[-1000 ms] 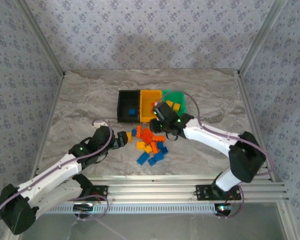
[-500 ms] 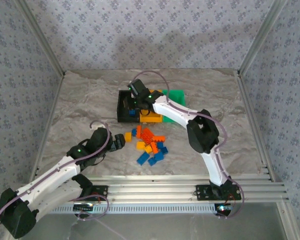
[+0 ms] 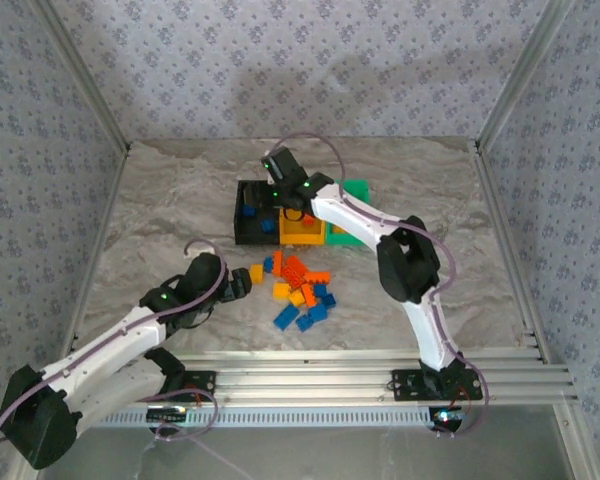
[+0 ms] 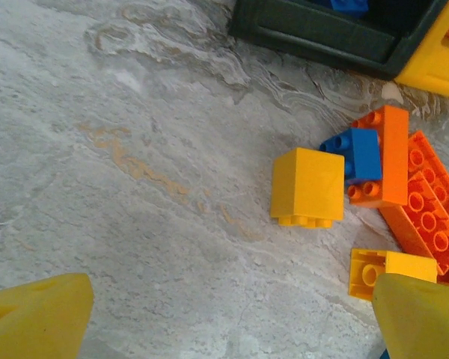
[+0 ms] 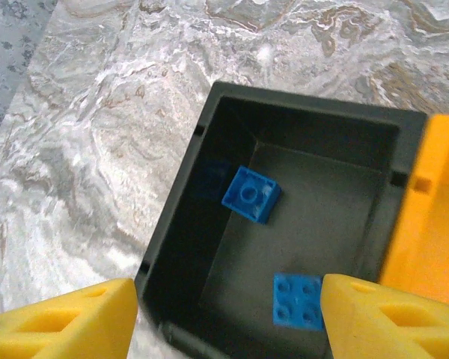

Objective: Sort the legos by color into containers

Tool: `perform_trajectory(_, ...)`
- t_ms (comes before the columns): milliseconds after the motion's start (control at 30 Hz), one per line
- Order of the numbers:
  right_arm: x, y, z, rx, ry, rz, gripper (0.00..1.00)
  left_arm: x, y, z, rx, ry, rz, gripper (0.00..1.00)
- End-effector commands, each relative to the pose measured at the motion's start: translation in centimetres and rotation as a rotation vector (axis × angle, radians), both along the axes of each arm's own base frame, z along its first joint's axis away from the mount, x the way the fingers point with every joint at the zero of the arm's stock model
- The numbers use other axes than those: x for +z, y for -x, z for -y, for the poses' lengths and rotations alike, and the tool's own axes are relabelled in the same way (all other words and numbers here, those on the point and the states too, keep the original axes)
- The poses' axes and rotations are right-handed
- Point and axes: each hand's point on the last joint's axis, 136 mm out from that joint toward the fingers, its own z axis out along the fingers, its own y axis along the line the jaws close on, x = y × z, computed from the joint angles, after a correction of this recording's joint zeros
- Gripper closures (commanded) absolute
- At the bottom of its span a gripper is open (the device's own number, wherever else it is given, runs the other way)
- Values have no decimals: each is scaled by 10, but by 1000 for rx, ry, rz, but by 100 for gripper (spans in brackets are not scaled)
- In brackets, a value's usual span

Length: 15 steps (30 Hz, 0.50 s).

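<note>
1. Hovering above the black bin (image 5: 307,114): right gripper (image 5: 228,292); its yellow fingers (image 5: 67,321) stand well apart with nothing between them.
2. Black bin, contents: two blue bricks; one (image 5: 251,194) sits tilted near the left wall; the other (image 5: 298,301) lies flat on the floor, studs up, beside the right-hand finger; its four studs are visible.
3. Containers (image 3: 302,236): three bins joined in a row at mid-table; black on the left, yellow-orange bin (image 3: 298,238) in the middle, green bin (image 3: 358,188) on the right; the right arm (image 3: 365,222) crosses over the latter two.
4. Left gripper (image 4: 232,288): jaws spread wide and holding nothing; low over bare marble, just left of the pile.
5. Legos (image 3: 298,290): loose heap of blue, orange and yellow bricks on the table, just in front of the containers and apart from them.
6. Yellow brick (image 4: 308,185): at the heap's left edge, lying on its side; a blue brick (image 4: 357,155) sits just beside it, against a long orange brick (image 4: 393,153).
7. Table (image 3: 160,200): marble-pattern top; aluminium posts (image 3: 80,80) at left and right, rails (image 3: 310,378) along the near edge, patterned wall (image 3: 300,60) behind; open marble is broad left of the bins and pile, right of the green bin, and in a strip behind the row.
</note>
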Motion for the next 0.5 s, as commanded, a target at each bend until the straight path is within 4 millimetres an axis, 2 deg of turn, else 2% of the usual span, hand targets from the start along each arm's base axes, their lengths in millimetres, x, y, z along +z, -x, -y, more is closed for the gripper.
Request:
perform_trajectory(0, 56, 21, 17, -11, -78, 83, 32, 15, -12, 17, -40, 42, 29, 8)
perform_trajectory(200, 42, 62, 70, -79, -74, 55, 31, 1, -30, 44, -98, 52, -13, 16)
perform_trajectory(367, 38, 87, 100, -113, -82, 51, 31, -17, -47, 62, -148, -20, -43, 21)
perform_trajectory(400, 28, 93, 108, -121, -67, 36, 31, -19, -50, 64, -153, -37, -47, 23)
perform_trajectory(467, 26, 99, 116, -132, -67, 35, 31, -26, -53, 66, -159, -73, -58, 25)
